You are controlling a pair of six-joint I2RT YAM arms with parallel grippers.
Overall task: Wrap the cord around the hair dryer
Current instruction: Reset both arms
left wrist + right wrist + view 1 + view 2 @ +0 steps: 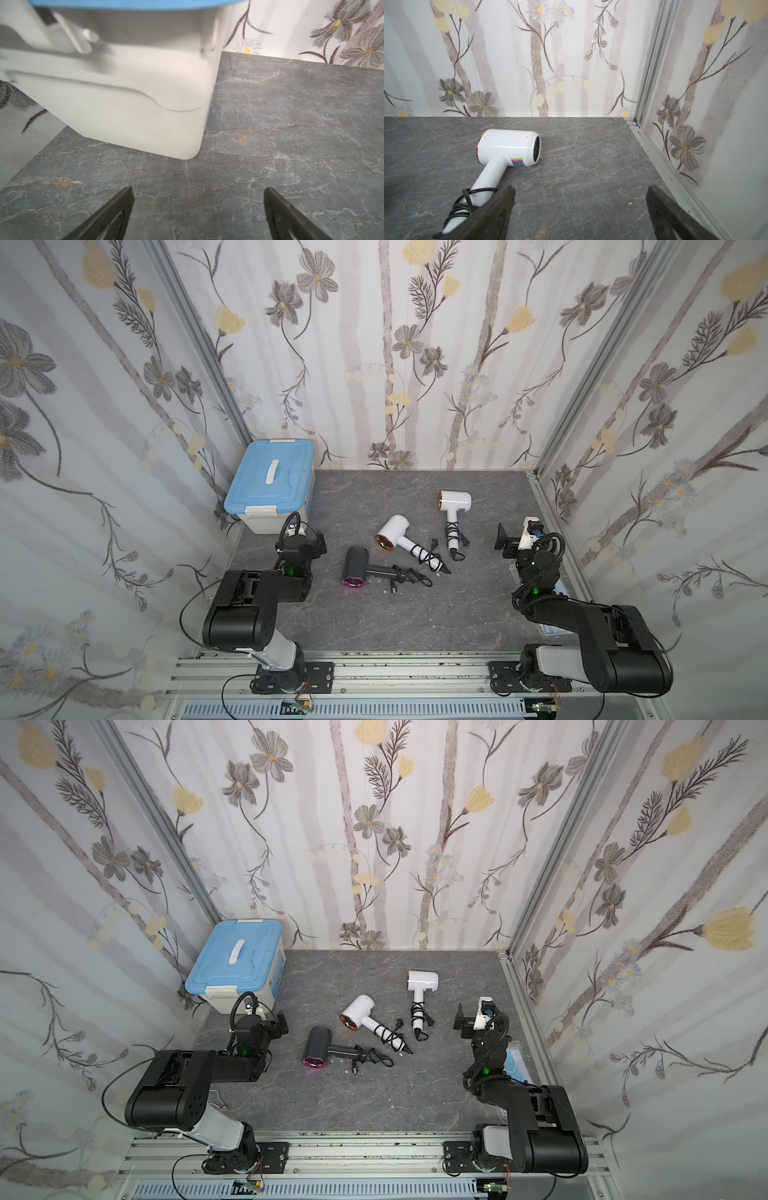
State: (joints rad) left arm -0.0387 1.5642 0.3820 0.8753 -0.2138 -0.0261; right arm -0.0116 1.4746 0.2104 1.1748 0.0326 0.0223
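This is a robot test booth dressed up like a room at home. Floral wallpaper (374, 344) covers three walls, but bare aluminium posts (198, 344) hold the panels at the corners. The left arm (249, 605) and right arm (602, 635), both black, are bolted to a metal rail (395, 672) fronting a marble-look tabletop (415, 622). A blue-lidded storage box (270, 481) and household items like a grey hair dryer (356, 568) sit there.
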